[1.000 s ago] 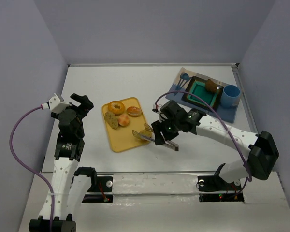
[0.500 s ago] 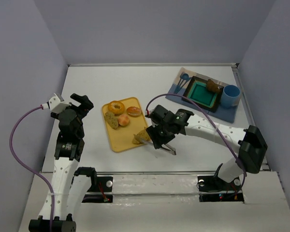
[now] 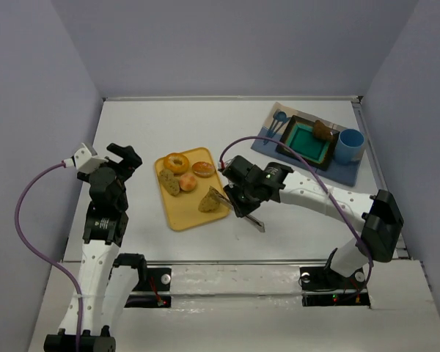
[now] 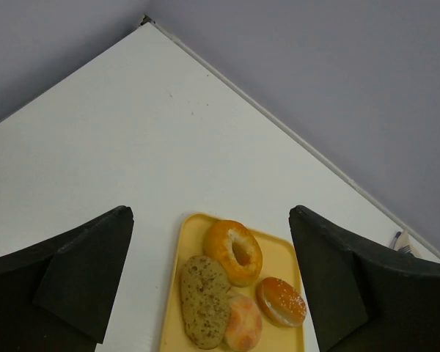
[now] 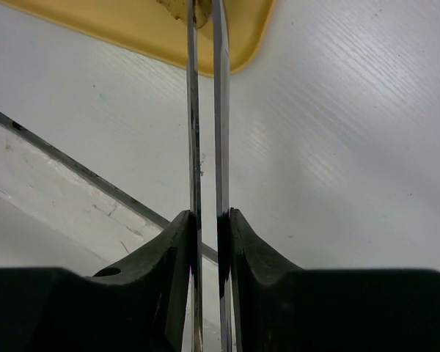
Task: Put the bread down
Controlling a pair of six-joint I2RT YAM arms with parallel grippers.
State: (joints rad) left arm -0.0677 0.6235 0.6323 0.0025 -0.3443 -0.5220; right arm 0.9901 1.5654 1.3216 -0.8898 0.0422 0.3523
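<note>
My right gripper (image 3: 243, 199) is shut on metal tongs (image 3: 235, 209). The tong tips pinch a brown bread slice (image 3: 209, 202) over the near right part of the yellow tray (image 3: 182, 220). In the right wrist view, the gripper (image 5: 209, 220) clamps the two tong blades (image 5: 193, 110), with the bread (image 5: 177, 7) and tray (image 5: 139, 33) at the top edge. I cannot tell whether the bread touches the tray. My left gripper (image 3: 121, 158) is open and empty, raised left of the tray. It also shows in the left wrist view (image 4: 213, 293).
The tray also holds a bagel (image 3: 177, 162), a seeded bun (image 3: 204, 169), a flat brown slice (image 3: 169, 182) and a round roll (image 3: 188, 182). At the back right, a blue mat (image 3: 345, 170) carries a green container (image 3: 306, 139) with a bread piece (image 3: 321, 130), and a blue cup (image 3: 350, 143).
My right gripper has closed the tongs on the bread. The left arm has not moved.
</note>
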